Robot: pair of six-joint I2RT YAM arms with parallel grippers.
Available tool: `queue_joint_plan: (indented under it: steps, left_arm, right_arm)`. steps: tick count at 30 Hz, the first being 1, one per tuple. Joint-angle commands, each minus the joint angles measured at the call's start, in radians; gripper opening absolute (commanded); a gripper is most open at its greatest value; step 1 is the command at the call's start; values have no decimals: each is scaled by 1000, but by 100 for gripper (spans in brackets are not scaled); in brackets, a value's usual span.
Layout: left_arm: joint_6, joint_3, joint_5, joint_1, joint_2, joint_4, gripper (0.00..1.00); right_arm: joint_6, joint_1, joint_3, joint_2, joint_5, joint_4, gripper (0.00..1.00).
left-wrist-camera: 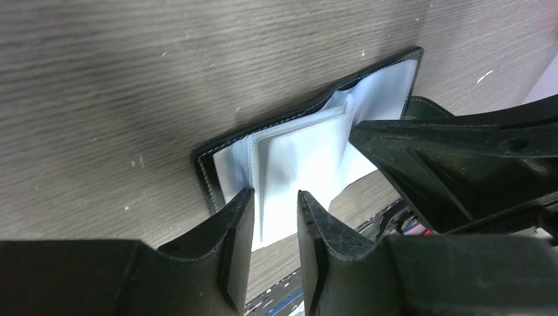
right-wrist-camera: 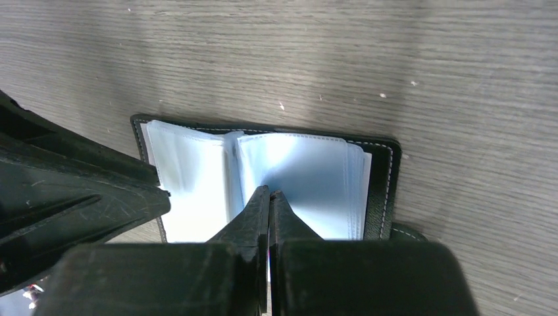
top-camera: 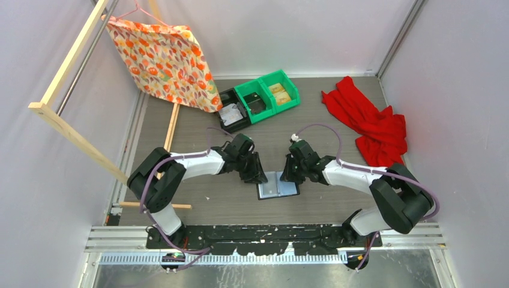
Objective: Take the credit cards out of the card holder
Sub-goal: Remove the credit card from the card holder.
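The card holder (top-camera: 278, 186) lies open on the table between my two grippers, black cover down and pale glossy sleeves (left-wrist-camera: 299, 148) up. It also shows in the right wrist view (right-wrist-camera: 309, 174), with the snap tab (right-wrist-camera: 405, 232) at its right edge. No credit card shows apart from the sleeves; any cards are hidden inside them. My left gripper (top-camera: 259, 175) is open with a narrow gap (left-wrist-camera: 276, 204) over the holder's left half, and a raised sleeve edge lies in that gap. My right gripper (top-camera: 290, 175) is shut (right-wrist-camera: 270, 194), its tips on the sleeves near the spine.
Green bins (top-camera: 268, 95) and a black bin (top-camera: 233, 115) stand at the back. A red cloth (top-camera: 369, 123) lies at the right. An orange patterned cloth (top-camera: 165, 60) hangs from a wooden frame (top-camera: 66, 129) at the left.
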Motion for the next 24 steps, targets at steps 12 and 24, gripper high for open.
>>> queue_joint_plan:
  steps: [12,24]
  left_arm:
    - [37,106,59,-29,19,22,31]
    - [32,135,134,-42,-8,86,31]
  right_arm:
    - [-6,3,-20,45,34,-1,1]
    - [17,1,-38,-16,52,-19,1]
